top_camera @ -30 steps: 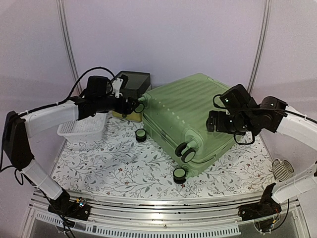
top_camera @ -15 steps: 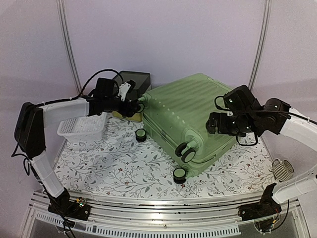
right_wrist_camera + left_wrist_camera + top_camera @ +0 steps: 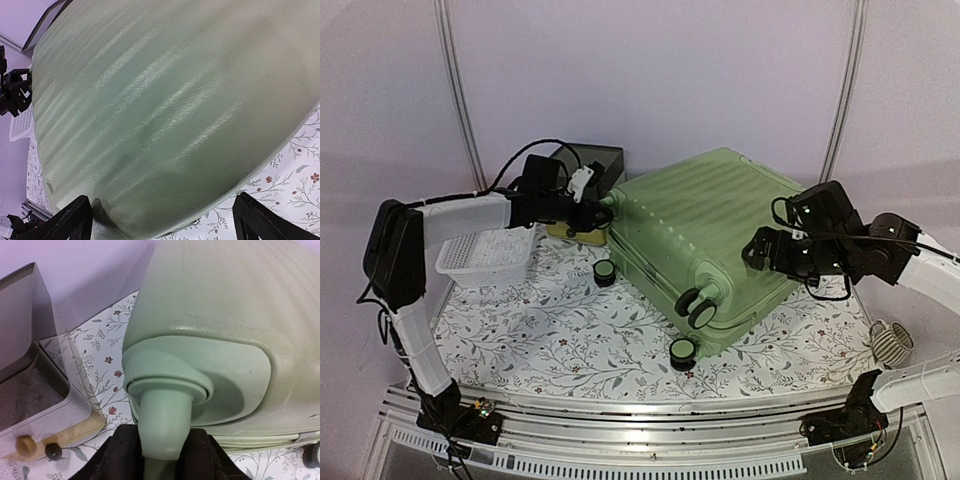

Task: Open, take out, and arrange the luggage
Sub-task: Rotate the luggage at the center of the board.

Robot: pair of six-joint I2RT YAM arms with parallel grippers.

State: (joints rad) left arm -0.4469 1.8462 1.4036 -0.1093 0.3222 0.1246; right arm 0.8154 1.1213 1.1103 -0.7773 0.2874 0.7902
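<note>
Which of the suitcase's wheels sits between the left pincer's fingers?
The far wheel at the luggage's back-left corner, beside the dark-lidded box. The left pincer clasps its stem; the nearer wheels stand untouched.

A lab booth: plain partition walls (image 3: 650, 80), aluminium-framed table (image 3: 650, 412).

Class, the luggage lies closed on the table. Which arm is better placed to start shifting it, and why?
Probably the left. The left fingers straddle a wheel stem at the far corner of the luggage, a ready handhold. The right fingers stand wide open beside the ribbed shell, gripping nothing.
</note>
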